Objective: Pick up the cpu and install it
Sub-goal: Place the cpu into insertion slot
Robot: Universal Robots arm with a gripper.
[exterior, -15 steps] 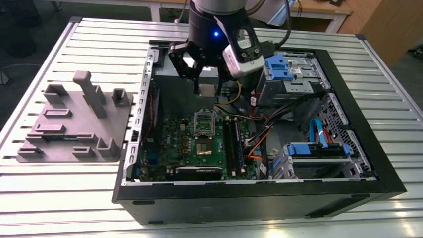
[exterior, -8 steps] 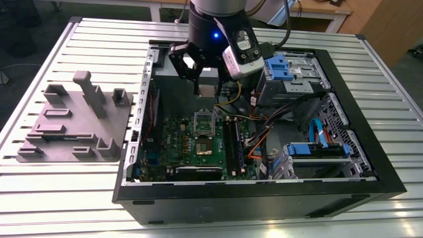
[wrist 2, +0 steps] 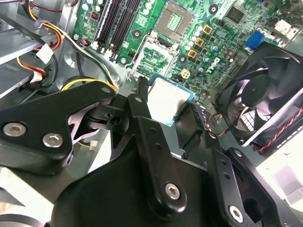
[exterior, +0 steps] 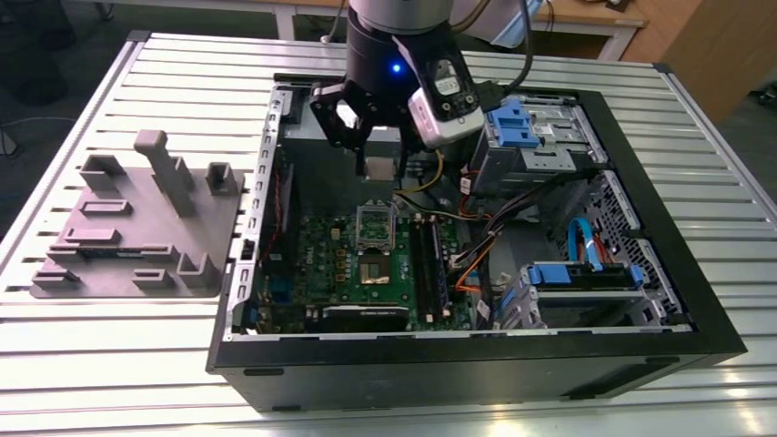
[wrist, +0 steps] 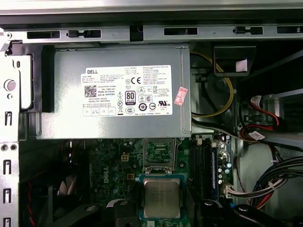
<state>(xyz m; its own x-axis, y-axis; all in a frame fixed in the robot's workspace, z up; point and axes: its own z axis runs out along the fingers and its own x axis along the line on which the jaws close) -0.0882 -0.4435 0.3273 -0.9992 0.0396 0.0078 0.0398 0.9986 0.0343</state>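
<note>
On the slatted table (exterior: 122, 364), inside the open case (exterior: 486, 369), I see my arm reaching straight down, gripper (exterior: 378, 155) clamped on the cpu (wrist: 162, 197) above the motherboard's (exterior: 340, 264) twelve-o'clock end in the exterior view.

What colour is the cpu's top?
Silvery grey metal, with a blue-green edge; the cpu shows best in the first wrist view.

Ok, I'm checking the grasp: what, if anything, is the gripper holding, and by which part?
The gripper holds the cpu, pinched by two opposite side edges; its silvery top is uncovered.
</note>
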